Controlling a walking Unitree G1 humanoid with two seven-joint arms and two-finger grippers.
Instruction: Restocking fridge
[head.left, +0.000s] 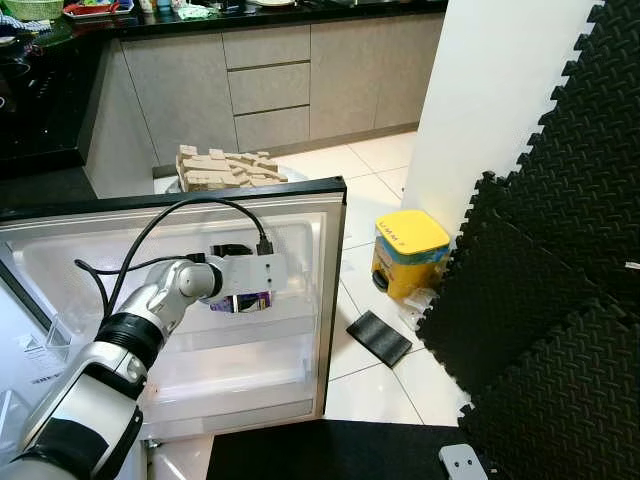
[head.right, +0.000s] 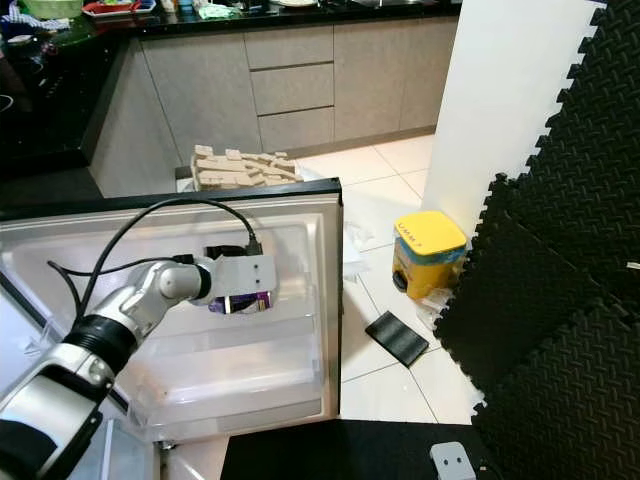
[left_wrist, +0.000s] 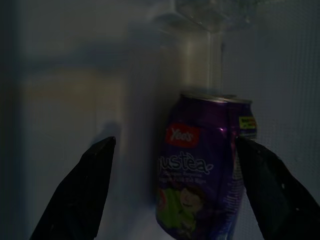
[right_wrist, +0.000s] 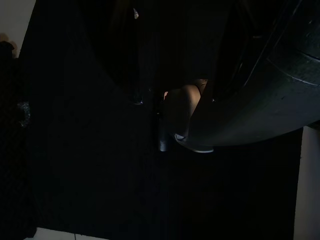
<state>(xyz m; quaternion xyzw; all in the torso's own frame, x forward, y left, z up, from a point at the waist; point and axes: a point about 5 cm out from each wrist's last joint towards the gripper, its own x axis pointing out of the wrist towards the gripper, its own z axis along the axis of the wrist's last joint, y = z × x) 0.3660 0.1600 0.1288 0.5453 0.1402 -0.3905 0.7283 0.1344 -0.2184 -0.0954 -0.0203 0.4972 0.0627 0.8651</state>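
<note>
A purple Yeo's Justea drink can (left_wrist: 202, 165) lies on its side in a shelf of the open fridge door (head.left: 318, 300), close to the door's inner wall. My left gripper (left_wrist: 175, 142) is open around it, one black finger (left_wrist: 82, 192) well clear of the can and the other close beside it. In the left eye view the silver left arm reaches across into the door, and the can (head.left: 241, 301) peeks out under the white wrist housing. The right wrist view is very dark, so little can be made out.
A clear lower door shelf (head.left: 240, 378) sits below the can. Right of the door, on the tiled floor, stand a yellow bin (head.left: 408, 250) and a small black mat piece (head.left: 378, 337). Black foam mats (head.left: 560, 300) lean at the right. A pile of wooden blocks (head.left: 225, 168) lies behind the door, before the grey cabinets (head.left: 270, 85).
</note>
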